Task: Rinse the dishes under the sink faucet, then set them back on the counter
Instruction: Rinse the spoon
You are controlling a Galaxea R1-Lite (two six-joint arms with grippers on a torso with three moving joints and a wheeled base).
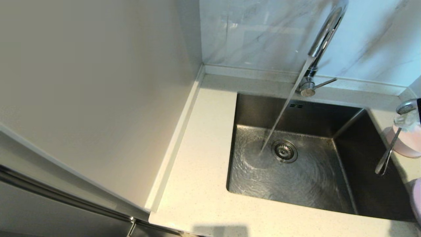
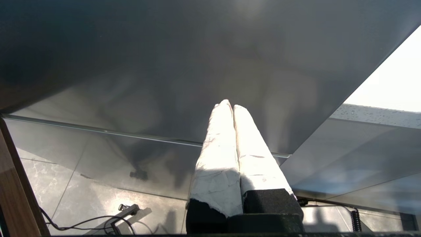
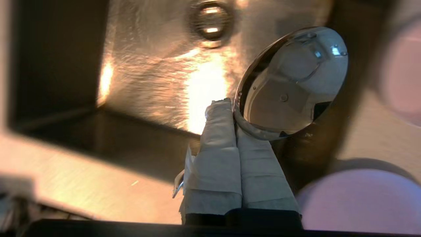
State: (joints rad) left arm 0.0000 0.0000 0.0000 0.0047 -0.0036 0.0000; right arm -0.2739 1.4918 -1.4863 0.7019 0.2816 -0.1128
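Note:
Water runs from the chrome faucet (image 1: 324, 36) into the steel sink (image 1: 315, 184), landing just left of the drain strainer (image 1: 284, 151). At the sink's right edge my right gripper (image 1: 408, 119) (image 3: 230, 106) is shut on the silver spoon (image 1: 389, 151) (image 3: 292, 82). The spoon's bowl points up and its handle hangs down over the basin's right wall, well clear of the stream. Beside it on the counter sit the pale pink bowl (image 1: 406, 144) (image 3: 401, 72) and the lavender plate (image 1: 416, 200) (image 3: 358, 200). My left gripper (image 2: 230, 105) is shut on nothing, out of the head view.
Off-white speckled counter (image 1: 197, 164) runs left of and in front of the sink. A tall pale cabinet panel (image 1: 98, 98) stands on the left, and the marbled wall (image 1: 263, 33) rises behind. The left wrist view shows a dark cabinet front (image 2: 164, 65) and floor cables (image 2: 92, 220).

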